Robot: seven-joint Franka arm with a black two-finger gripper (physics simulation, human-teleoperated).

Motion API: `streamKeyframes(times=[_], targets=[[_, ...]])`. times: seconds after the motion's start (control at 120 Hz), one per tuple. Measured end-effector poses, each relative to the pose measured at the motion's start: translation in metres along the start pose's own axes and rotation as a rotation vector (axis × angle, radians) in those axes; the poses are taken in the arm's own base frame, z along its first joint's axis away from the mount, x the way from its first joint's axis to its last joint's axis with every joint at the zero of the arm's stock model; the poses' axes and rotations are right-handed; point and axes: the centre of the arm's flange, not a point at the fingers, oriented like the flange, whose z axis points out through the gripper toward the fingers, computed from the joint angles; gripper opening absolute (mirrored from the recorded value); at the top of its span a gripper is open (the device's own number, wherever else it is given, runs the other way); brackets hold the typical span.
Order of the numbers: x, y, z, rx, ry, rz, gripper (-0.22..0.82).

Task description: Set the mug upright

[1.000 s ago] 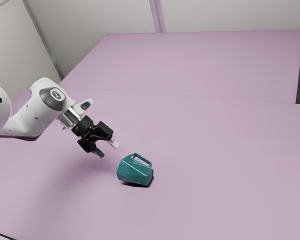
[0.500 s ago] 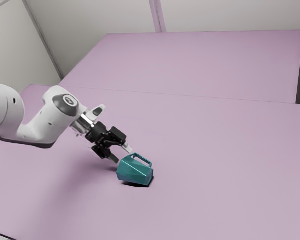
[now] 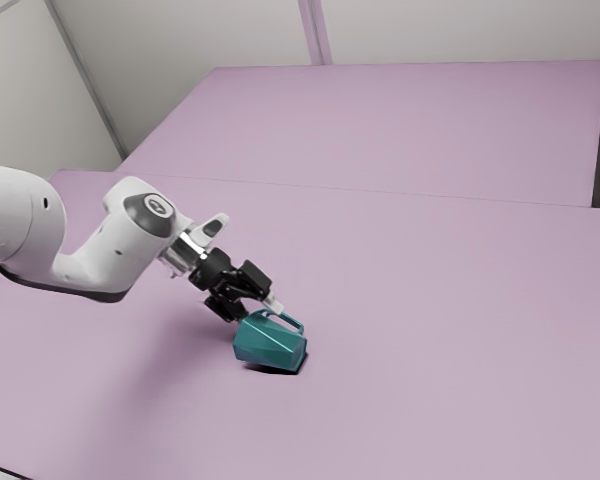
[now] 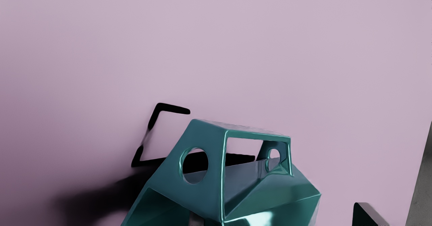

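The gripper [image 3: 258, 309] is at the exterior view's left end of the teal mug [image 3: 270, 343], low over the table and close to its handle. The mug lies on its side with the angular handle upward. In the wrist view the mug [image 4: 270, 199] reaches up from the bottom edge, its handle frame and round holes showing. The gripper [image 4: 281, 219] is open there, fingers wide apart: one tip overlaps the mug's body, the other stands apart beyond its side. Whether the first finger touches the mug cannot be told.
The pink table [image 3: 430, 330] extends around the mug, with a further pink surface [image 3: 400, 120] behind it and pale walls beyond. In the wrist view a dark shadow falls beside the mug, and a grey area [image 4: 420, 192] borders the table's edge.
My hand has moved toward the exterior view's right and lower, from short of the mug to right at its end. The mug has not moved.
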Motion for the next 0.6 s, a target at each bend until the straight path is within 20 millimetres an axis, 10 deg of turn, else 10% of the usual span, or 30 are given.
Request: streamKeyframes(times=[0.6], targets=[[0.002, 0.022, 0.005, 0.012, 0.011, 0.048, -0.12]])
